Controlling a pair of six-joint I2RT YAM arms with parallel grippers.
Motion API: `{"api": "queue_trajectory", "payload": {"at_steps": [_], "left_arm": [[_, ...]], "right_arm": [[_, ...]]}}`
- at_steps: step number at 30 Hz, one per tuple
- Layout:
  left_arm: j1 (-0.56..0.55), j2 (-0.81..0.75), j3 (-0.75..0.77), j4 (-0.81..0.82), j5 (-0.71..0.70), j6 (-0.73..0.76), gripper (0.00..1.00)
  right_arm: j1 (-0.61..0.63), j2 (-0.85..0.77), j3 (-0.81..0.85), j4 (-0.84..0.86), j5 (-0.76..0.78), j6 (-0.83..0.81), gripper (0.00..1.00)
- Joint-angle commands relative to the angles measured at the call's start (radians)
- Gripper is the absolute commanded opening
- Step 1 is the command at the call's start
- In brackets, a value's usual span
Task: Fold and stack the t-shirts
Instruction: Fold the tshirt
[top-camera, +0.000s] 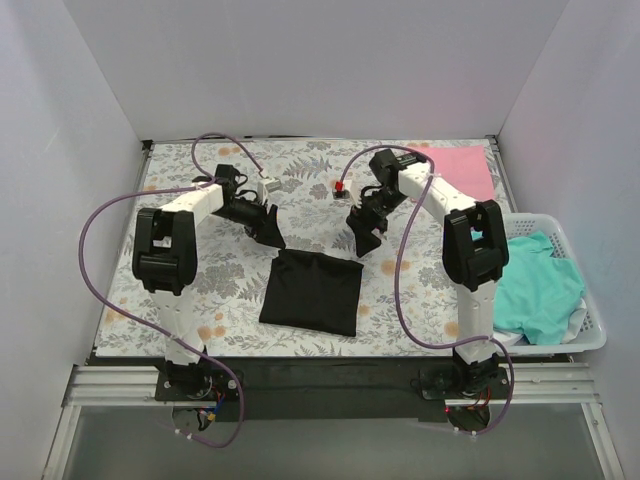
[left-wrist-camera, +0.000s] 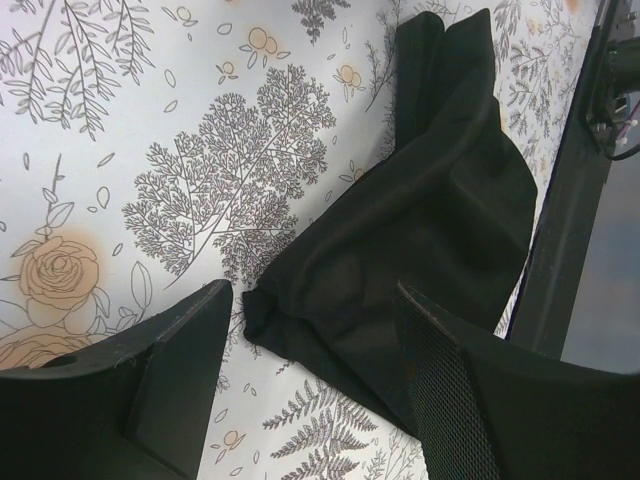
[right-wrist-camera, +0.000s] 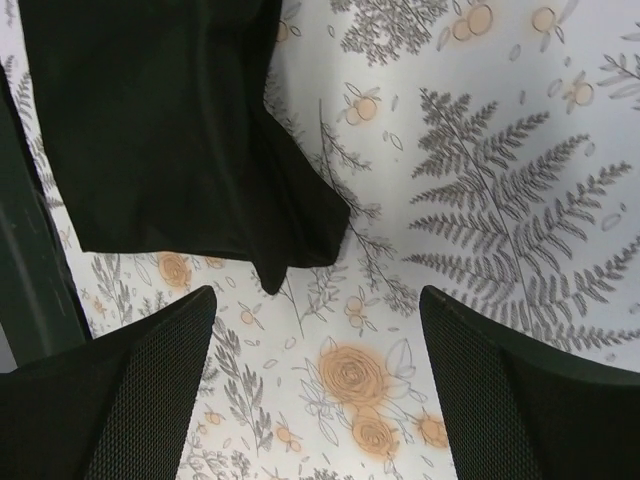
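Observation:
The black t-shirt lies folded into a rough rectangle on the floral cloth, in the middle front. The pink t-shirt lies flat at the back right. The teal t-shirt is heaped in the white basket at the right. My left gripper hovers open just above the black shirt's back left corner; nothing is between its fingers. My right gripper hovers open and empty just off the shirt's back right corner.
The floral table cloth covers the table. White walls close the back and both sides. The basket stands at the right edge. A dark table edge strip runs along the front.

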Motion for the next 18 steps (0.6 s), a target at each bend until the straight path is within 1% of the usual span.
{"api": "queue_trajectory", "payload": {"at_steps": [1,5,10,12,17,18], "left_arm": [[-0.004,0.007,0.030,-0.034,0.031,0.018,0.64],[-0.005,0.031,0.020,-0.042,0.038,0.042,0.64],[-0.024,0.031,-0.019,-0.005,0.009,0.039,0.60],[-0.025,0.032,-0.029,0.022,0.001,0.026,0.56],[-0.031,0.035,-0.046,0.061,-0.016,-0.004,0.50],[-0.034,0.033,-0.048,0.061,-0.016,-0.004,0.45]], "right_arm": [[0.011,-0.013,-0.018,-0.029,-0.079,-0.036,0.88],[0.026,0.000,-0.046,0.008,-0.083,-0.024,0.84],[0.048,-0.015,-0.083,0.043,-0.070,-0.015,0.80],[0.060,-0.024,-0.110,0.063,-0.050,-0.018,0.78],[0.086,-0.038,-0.170,0.126,0.016,-0.019,0.76],[0.092,-0.038,-0.181,0.135,0.027,-0.019,0.74]]}}
